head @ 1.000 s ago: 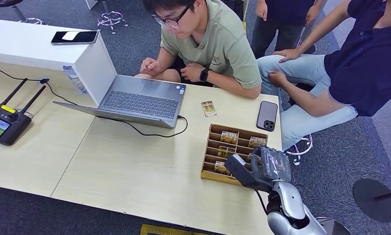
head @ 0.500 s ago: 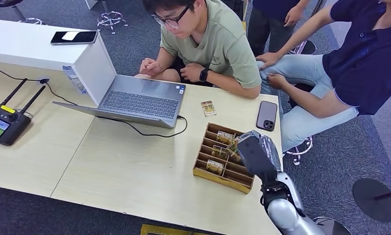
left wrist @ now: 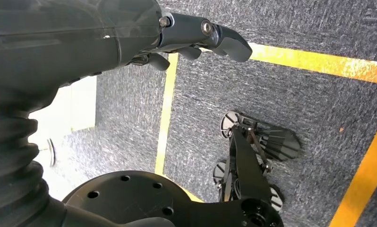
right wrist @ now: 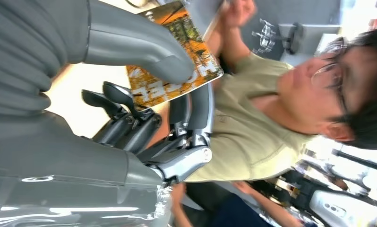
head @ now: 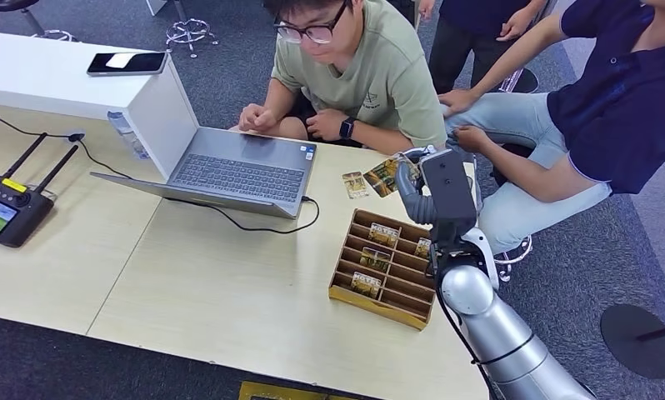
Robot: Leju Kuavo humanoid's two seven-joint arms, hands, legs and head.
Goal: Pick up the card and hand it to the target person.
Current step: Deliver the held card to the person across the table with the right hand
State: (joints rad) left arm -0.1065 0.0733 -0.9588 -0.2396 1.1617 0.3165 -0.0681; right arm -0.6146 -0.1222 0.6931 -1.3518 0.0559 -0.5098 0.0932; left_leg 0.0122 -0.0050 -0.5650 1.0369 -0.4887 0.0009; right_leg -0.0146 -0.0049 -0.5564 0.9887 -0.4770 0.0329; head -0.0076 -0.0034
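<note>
I note my right hand (head: 425, 179) pinching the card (head: 382, 176) by one end, thumb (right wrist: 144, 49) over fingers, leaving the far end free for the seated person (head: 371, 75) to take. Left hand (left wrist: 144, 28) holds nothing, fingers loosely curled.

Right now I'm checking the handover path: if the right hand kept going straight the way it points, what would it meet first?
Probably the person in the green shirt: the right hand, holding the card, points toward them, though depth is unclear.

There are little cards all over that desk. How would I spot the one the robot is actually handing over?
Start at the wooden tray of cards near the table's right end, then follow the silver arm up from it to the raised right robot hand. The card is pinched there, orange and green, held out toward the person in the green shirt. Unlike the others, it is off the table.
</note>
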